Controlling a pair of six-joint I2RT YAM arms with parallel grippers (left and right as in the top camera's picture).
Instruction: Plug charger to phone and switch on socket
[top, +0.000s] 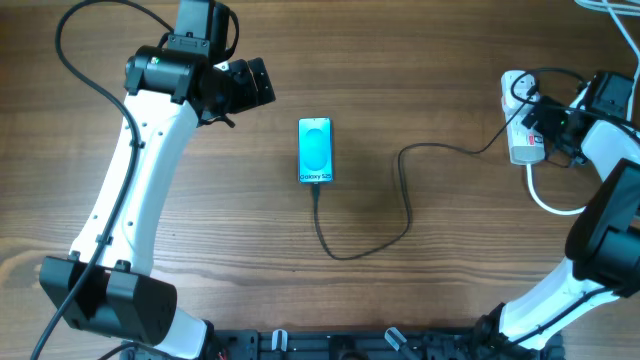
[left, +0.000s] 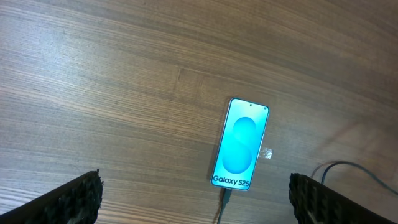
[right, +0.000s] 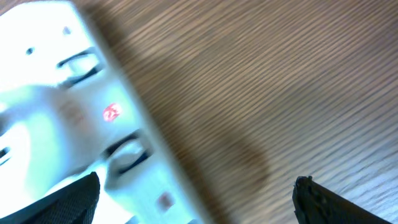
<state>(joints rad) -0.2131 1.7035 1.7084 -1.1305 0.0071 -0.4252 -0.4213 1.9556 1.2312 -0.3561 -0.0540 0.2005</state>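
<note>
The phone (left: 240, 144), its screen marked "Galaxy S25", lies flat on the worktop (top: 420, 70). The charger (top: 404, 190) meets the phone's bottom edge. The socket (top: 521, 120) lies well to the right of the phone. The left end effector (left: 196, 199) and the right end effector (right: 196, 199) both have their fingers spread and hold nothing.

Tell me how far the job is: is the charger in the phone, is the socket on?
Seemingly done: the tip of the charger meets the bottom edge of the phone. In hand: the right gripper, open, hovers over the socket near its red-marked switch. Remaining: pressing it; whether it is on cannot be told. The left gripper hangs open.
</note>
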